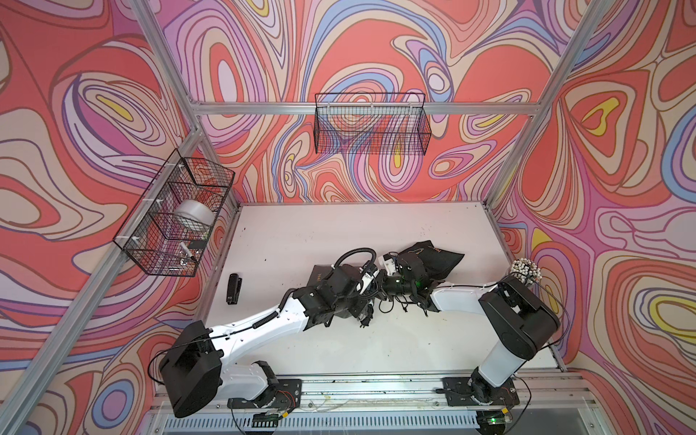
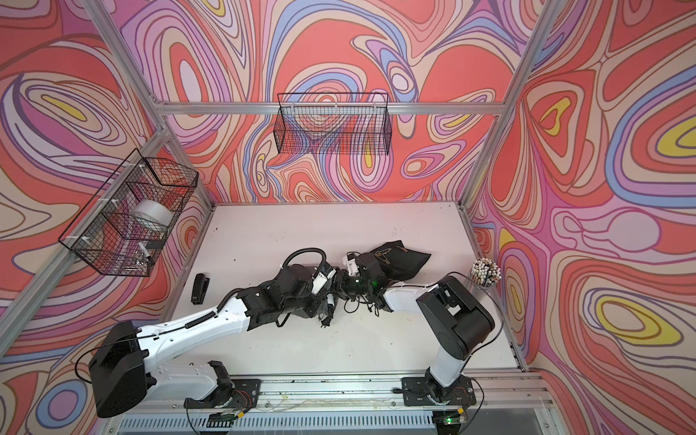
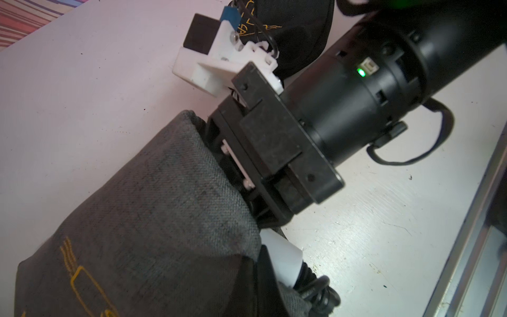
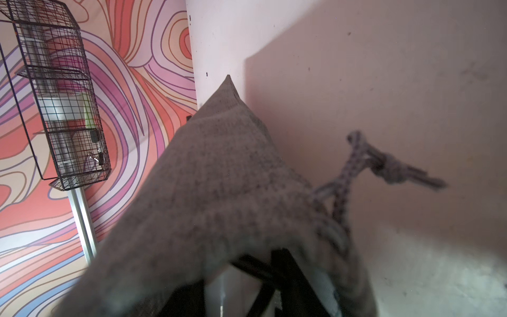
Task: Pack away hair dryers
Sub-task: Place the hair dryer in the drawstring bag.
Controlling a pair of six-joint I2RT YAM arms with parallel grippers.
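Note:
The grey pouch [image 3: 153, 214] with gold print lies mid-table, mostly under my left arm in both top views [image 1: 319, 278]. The white hair dryer's handle end [image 3: 279, 256] pokes out of the pouch mouth, and its black cord [image 3: 318, 291] is bundled up right beside it. My left gripper [image 3: 260, 277] is shut on the edge of the pouch mouth. My right gripper [image 3: 233, 164] reaches into the pouch. In the right wrist view the grey fabric drapes over its jaws [image 4: 247, 288], which hold the glossy white dryer body [image 4: 219, 285].
A bulging black pouch [image 1: 433, 258] lies just behind my right wrist. A small black stapler-like object [image 1: 233, 288] sits at the table's left. Wire baskets hang on the left wall [image 1: 177, 214] and back wall [image 1: 371, 124]. A cup of pens [image 1: 525, 269] stands at the right edge.

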